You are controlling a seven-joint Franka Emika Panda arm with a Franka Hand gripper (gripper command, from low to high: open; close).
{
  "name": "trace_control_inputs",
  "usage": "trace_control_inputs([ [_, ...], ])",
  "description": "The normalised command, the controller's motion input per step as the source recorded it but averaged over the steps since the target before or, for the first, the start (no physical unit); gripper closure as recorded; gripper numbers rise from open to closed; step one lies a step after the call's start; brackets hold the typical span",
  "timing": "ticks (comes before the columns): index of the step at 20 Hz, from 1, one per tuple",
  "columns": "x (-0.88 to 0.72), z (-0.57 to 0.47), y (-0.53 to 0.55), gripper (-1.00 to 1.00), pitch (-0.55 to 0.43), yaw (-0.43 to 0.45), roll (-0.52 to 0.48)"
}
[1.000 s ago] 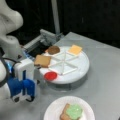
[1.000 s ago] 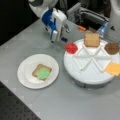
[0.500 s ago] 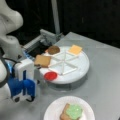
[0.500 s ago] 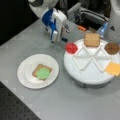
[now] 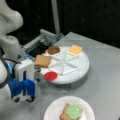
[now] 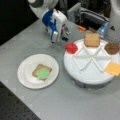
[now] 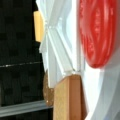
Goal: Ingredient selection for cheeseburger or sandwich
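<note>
Left to right in a front view: gripper (image 5: 23,98) beside the divided tray (image 5: 82,70), finger state unclear; one tomato disc (image 5: 50,75) at its rim, one bread slice (image 5: 42,60); plate (image 5: 53,110) holds bread (image 5: 64,115) with lettuce (image 5: 74,111)

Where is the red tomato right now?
In both front views the red tomato lies in a compartment of the divided white tray, next to the bread slice, on the rim nearest the tool.
</note>
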Motion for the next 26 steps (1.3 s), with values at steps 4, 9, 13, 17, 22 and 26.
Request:
trace_control_inputs([
  [4, 0.23, -0.23, -0.22, 1.00, -0.165, 0.099, 0.266],
  [9, 0.25, -0.22, -0.19, 1.00, -0.172, 0.088, 0.253],
  [13, 0.28, -0.24, -0.14, -1.00, -0.170, 0.070, 0.226],
  [17, 0.27, -0.23, -0.15, -1.00, -0.161, 0.052, 0.209],
  [22, 0.24, -0.22, -0.19, -1.00, -0.165, 0.046, 0.217],
  [26, 0.22, -0.21, -0.19, -1.00, -0.168, 0.047, 0.225],
])
